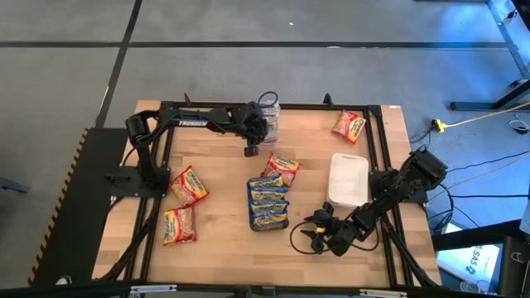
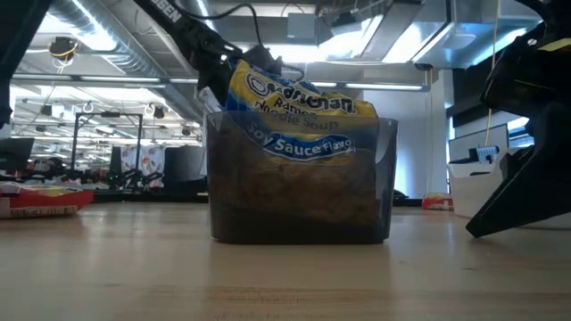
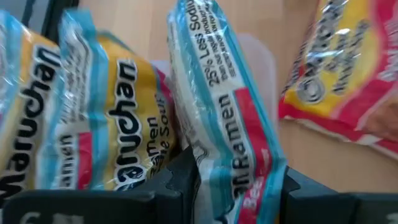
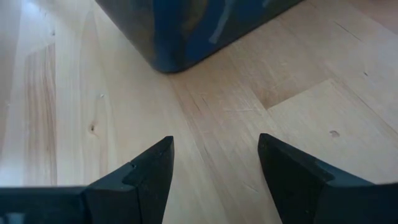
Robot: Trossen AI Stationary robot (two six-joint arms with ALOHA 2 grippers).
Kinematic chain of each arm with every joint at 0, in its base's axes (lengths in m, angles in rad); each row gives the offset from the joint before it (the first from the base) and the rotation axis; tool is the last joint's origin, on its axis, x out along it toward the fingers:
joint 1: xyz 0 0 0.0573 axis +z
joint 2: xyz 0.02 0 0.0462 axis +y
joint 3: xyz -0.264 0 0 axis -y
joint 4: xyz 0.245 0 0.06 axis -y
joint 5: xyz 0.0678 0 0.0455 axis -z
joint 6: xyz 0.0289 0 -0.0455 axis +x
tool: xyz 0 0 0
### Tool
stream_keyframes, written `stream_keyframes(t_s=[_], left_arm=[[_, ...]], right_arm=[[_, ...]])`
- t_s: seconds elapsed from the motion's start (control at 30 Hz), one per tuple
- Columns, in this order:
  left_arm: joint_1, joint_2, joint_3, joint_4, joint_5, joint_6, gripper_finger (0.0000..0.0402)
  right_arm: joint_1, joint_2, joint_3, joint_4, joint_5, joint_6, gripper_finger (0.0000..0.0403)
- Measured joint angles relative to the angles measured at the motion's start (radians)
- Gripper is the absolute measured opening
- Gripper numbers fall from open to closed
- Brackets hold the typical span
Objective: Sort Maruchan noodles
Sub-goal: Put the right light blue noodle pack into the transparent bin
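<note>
The left claw [image 3: 233, 186] pinches a red-banded Maruchan packet [image 3: 224, 106] by its edge at the clear tub [image 1: 269, 116]. It looks light, crinkly, slippery; the edge seam suits gripping. The right claw [image 4: 214, 168] rests released over the table [image 4: 249, 112].

A grey floor [image 1: 248, 74] with dark seams surrounds the wooden table [image 1: 224, 178]; ceiling strip lights [image 2: 98, 27] glow.

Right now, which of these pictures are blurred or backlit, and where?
Left wrist view: the crinkly blue-and-red noodle packet between the left jaws is soft and blurred, so close to the lens. Low view: the dark plastic tub is dim against bright ceiling lights. Right wrist view: the wooden table is sharp.
</note>
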Motion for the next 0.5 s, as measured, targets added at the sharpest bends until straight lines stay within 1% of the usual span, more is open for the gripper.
stream_keyframes(t_s=[0.17,0.23,0.4,0.5], left_arm=[[0.0,0.009,0.001,-0.018,-0.067,-0.026,0.0107],[0.0,0.009,0.001,-0.023,-0.072,-0.027,0.0113],[-0.005,0.003,0.002,-0.044,-0.08,-0.044,0.0142],[-0.018,-0.029,0.001,-0.066,-0.085,-0.053,0.0158]], right_arm=[[0.0,0.0,0.0,0.0,-0.003,-0.001,0.0225],[0.0,0.0,0.0,0.0,-0.003,-0.002,0.0225],[0.0,0.0,0.0,0.0,-0.005,-0.003,0.0225],[0.0,0.0,0.0,0.0,-0.008,-0.003,0.0225]])
